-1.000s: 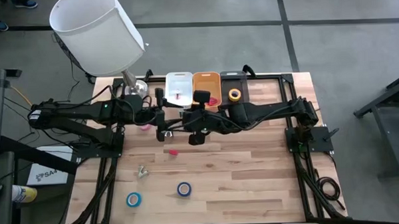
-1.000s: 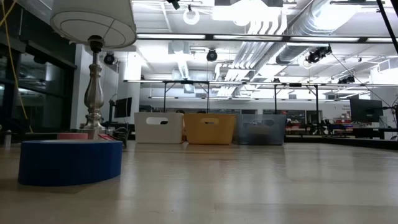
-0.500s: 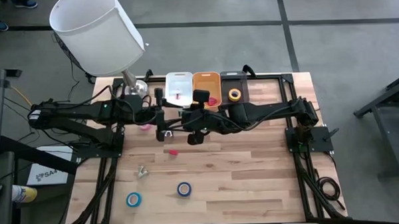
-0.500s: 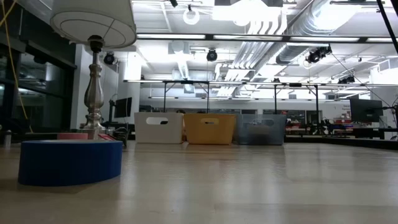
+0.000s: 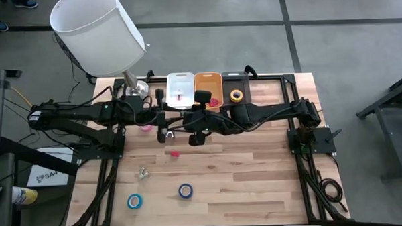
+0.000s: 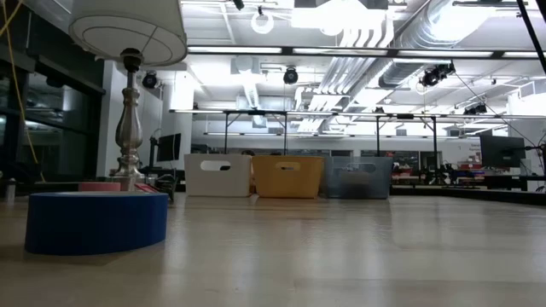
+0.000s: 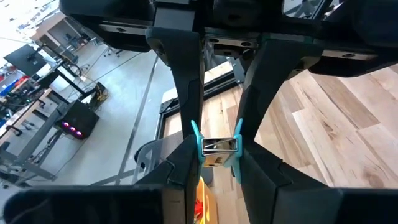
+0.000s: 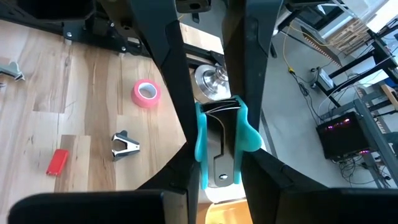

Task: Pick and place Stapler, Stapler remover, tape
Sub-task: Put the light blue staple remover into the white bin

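At mid-table [image 5: 257, 178], the black stapler [image 8: 219, 124] is held clamped in the right gripper [image 8: 219, 152]. The left gripper [image 7: 217, 158], at its 9 o'clock, is closed on a small silvery piece [image 7: 219, 145] that cannot be identified. The stapler remover [image 8: 124, 144] is seen lying beside pink tape [image 8: 147, 93]. Blue tape rolls [image 5: 134, 201] are left at 7 o'clock.

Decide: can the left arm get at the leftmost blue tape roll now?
Probably not yet: bare table leads to the roll, but the left claw is shut on a small silvery piece.
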`<act>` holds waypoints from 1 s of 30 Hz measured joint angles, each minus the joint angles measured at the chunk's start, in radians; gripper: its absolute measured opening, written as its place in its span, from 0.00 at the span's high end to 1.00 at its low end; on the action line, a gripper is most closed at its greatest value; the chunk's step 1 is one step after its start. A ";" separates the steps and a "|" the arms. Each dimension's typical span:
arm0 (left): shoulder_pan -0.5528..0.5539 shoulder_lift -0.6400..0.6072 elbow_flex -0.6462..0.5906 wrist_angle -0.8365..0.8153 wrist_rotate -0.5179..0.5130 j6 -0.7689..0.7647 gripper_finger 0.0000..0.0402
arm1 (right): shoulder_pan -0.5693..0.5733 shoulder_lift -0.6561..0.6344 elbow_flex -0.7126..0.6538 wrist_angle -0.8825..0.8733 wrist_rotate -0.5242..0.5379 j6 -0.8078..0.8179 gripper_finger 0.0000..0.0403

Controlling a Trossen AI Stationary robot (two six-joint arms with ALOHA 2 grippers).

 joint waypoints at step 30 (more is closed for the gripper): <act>0.196 0.113 -0.001 -0.185 -0.198 -0.121 0.80 | -0.088 -0.076 -0.010 -0.752 0.170 0.716 0.33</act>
